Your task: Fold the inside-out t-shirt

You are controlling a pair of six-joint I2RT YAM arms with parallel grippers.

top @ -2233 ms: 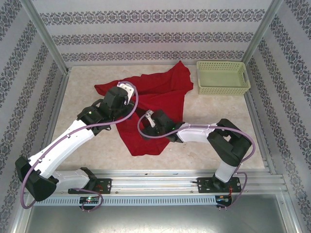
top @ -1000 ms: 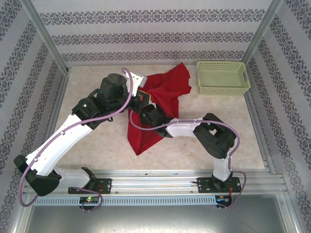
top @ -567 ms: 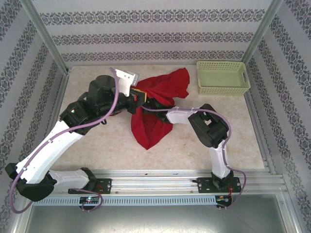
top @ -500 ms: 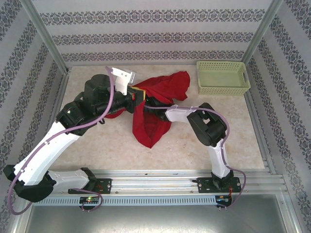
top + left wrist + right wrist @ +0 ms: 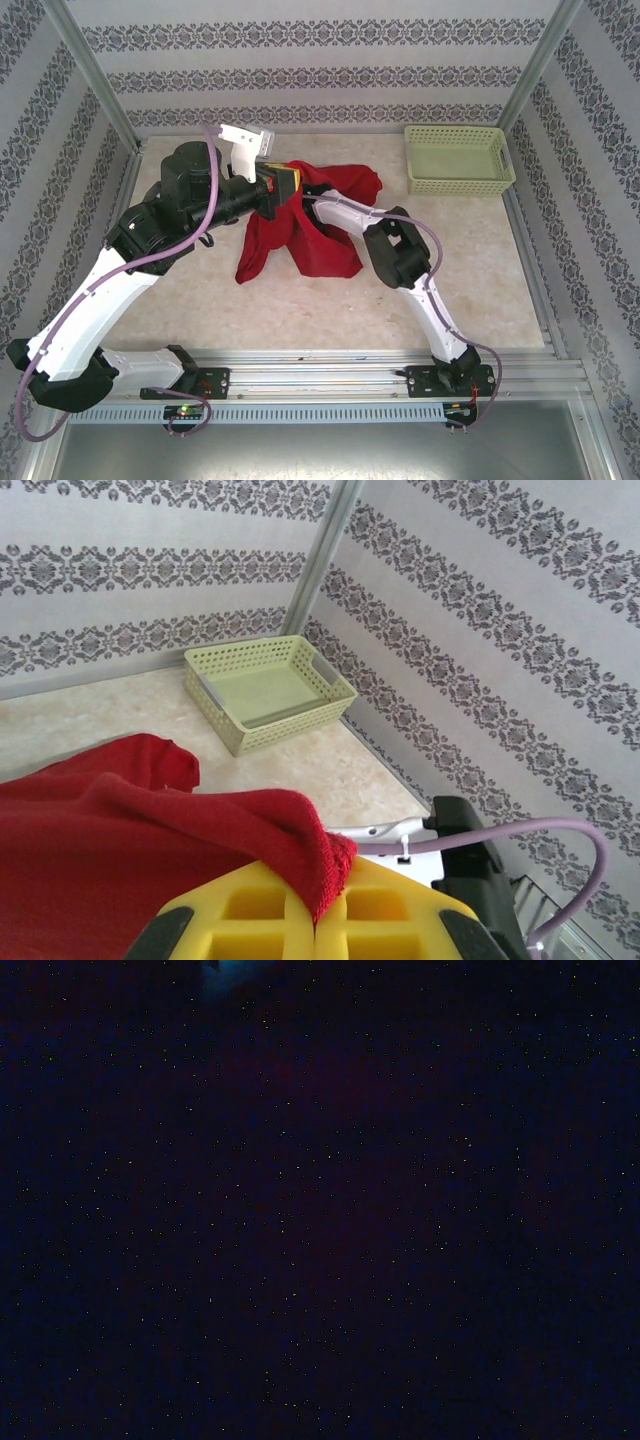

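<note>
Saw grey damask-striped walls on three sides and metal corner posts around a beige marbled tabletop, with a pale green lattice basket in its far right corner. Found the red t-shirt bunched mid-tabletop, well apart from the basket, one edge lifted and clamped tight in the yellow-padded left tool. Could not judge the opening of the right tool, buried under the cloth.

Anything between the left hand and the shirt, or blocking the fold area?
Nothing visible. The left hand pinches an edge of the t-shirt directly between its yellow fingers. The right arm runs into the bunched cloth; the basket sits apart at the far right corner.
</note>
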